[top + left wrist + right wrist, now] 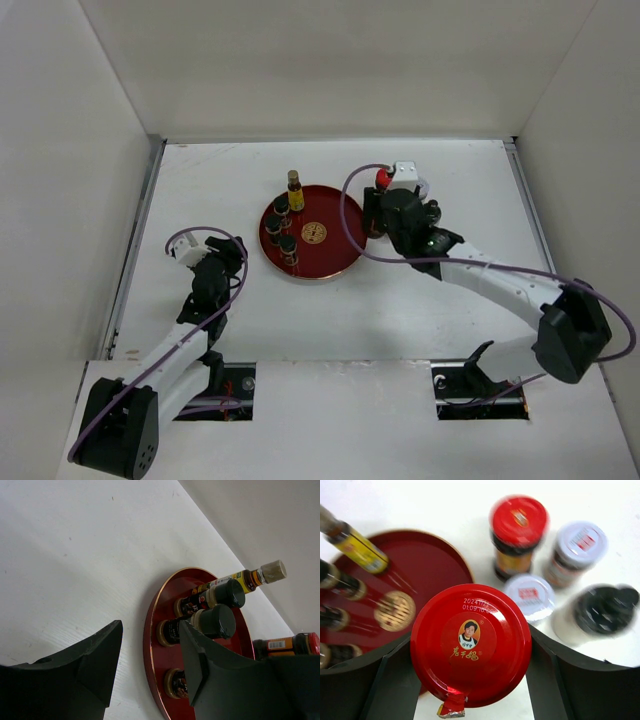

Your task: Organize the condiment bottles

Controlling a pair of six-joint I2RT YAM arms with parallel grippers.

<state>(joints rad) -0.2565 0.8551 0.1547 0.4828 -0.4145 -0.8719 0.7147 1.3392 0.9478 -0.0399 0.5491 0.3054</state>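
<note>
Just off the round glossy dark-red tray's (435, 570) right rim, your right fingers (390, 680) clamp the smooth round red-lidded jar (470, 640); left of that tray, your left fingers (95, 655) stand spread, empty.

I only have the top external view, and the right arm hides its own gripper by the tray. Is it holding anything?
Observer: Yes. In the right wrist view the right gripper is shut on a red-lidded jar, with a finger against each side.
Operator: What else is over there?
Observer: Four things stand on the table, off the tray: a second red-lidded jar, two white-lidded jars and a black-capped pale bottle.
Operator: And the left side?
Observer: In the left wrist view the left gripper is open with nothing between its fingers, facing the tray's rim.
</note>
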